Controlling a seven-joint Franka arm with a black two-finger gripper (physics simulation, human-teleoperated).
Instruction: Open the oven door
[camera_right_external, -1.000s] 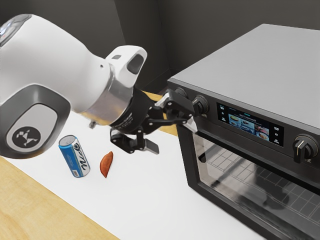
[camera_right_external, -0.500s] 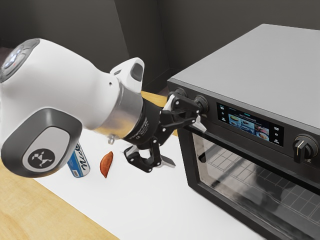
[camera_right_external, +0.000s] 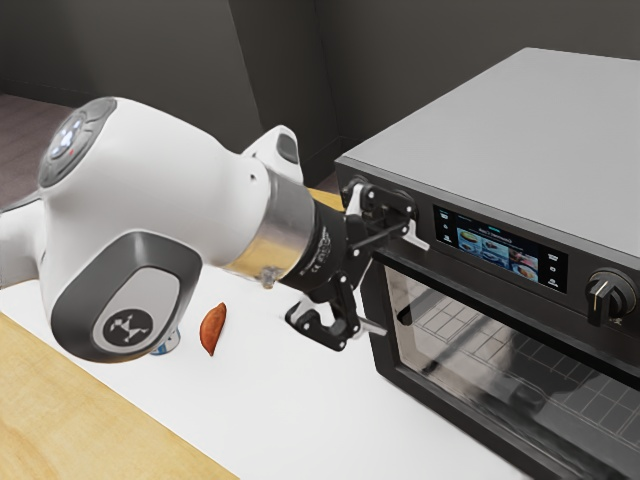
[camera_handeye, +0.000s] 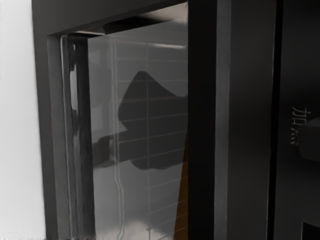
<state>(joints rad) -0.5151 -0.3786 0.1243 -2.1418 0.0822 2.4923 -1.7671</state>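
At the left end of the oven's front, my gripper (camera_right_external: 397, 283) stands open, one fingertip by the control panel and the other beside the door's upper corner. The dark oven (camera_right_external: 520, 130) fills the exterior view's right. Its door (camera_right_external: 470, 345), with a glass window and dark frame, looks shut. Nothing is held between the fingers; contact with the oven cannot be made out. In the wrist view, the door's window (camera_handeye: 145, 190) shows rack lines and a dark reflected shape, beside the dark front trim (camera_handeye: 250, 120).
A lit display (camera_right_external: 497, 245) and a knob (camera_right_external: 610, 297) are on the oven's panel. An orange-brown sweet potato (camera_right_external: 213, 328) lies on the white tabletop (camera_right_external: 290, 400), with a blue can (camera_right_external: 168, 346) mostly hidden behind the arm.
My open gripper has moved toward the exterior view's right and slightly down, closer to the oven's front. The arm now covers most of the can. The oven door has not moved.
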